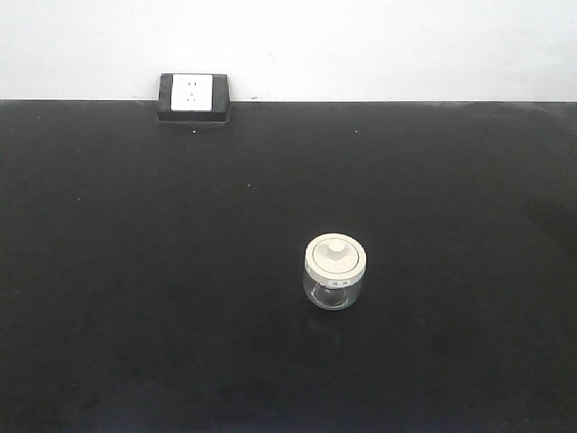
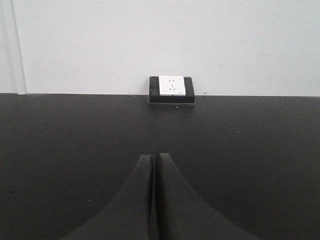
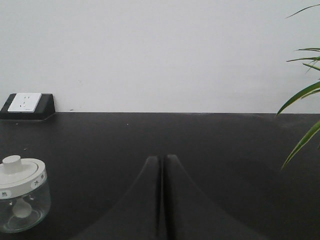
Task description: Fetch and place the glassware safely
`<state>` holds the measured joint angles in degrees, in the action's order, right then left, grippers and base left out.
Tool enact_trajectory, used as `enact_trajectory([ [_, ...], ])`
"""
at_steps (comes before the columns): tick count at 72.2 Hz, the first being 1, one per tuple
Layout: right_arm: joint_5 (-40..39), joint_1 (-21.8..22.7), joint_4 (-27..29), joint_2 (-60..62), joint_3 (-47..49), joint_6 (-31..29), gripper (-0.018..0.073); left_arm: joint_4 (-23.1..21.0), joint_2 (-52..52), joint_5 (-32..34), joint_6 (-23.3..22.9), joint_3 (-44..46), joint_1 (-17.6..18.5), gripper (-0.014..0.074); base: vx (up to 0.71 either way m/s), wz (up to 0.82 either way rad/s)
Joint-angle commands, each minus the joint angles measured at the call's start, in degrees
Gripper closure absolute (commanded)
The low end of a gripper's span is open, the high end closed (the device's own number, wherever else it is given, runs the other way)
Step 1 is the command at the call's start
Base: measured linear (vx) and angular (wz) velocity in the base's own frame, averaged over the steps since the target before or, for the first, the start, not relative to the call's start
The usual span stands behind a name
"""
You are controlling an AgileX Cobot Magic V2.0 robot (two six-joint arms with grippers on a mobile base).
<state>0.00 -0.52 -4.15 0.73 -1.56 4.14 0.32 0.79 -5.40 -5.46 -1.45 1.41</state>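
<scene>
The glass jar (image 1: 335,272) stood upright on the black counter (image 1: 135,271), with its round off-white lid (image 1: 335,255) seated on top and the small knob in the middle of the lid pointing up. Tiny dark marks were visible on the rim of the lid. Taking the wall socket (image 1: 193,96) as the landmark, the jar was well apart from it, nearer to the front camera and off to the right of it in that view. The socket itself, a white plate in a black block, sat at the far edge of the counter against the pale wall (image 1: 379,45).

In the left wrist view the left claw (image 2: 154,165) had its two dark fingers pressed together with only a thin line between them, and it held nothing. The socket was straight ahead of it, far away.

In the right wrist view the right claw (image 3: 162,165) was closed in the same manner and was also without any load. The jar (image 3: 21,197) was to the left of this claw, not touching it, and the socket (image 3: 27,105) was beyond the jar. Some green leaves of a plant (image 3: 302,100) entered at the right edge of this view.
</scene>
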Motion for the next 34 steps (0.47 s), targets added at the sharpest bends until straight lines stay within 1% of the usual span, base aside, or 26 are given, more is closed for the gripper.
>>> enact_trajectory([
  [1,-4.0,0.3,-0.8,0.5,-1.1,-0.2,0.0567,-0.3,0.6,4.6,-0.1,-1.8,-0.1,0.0603,0.00,0.00],
  [34,-4.0,0.3,-0.8,0.5,-1.1,-0.2,0.0567,-0.3,0.6,4.5,-0.1,-1.8,-0.1,0.0603,0.00,0.00],
])
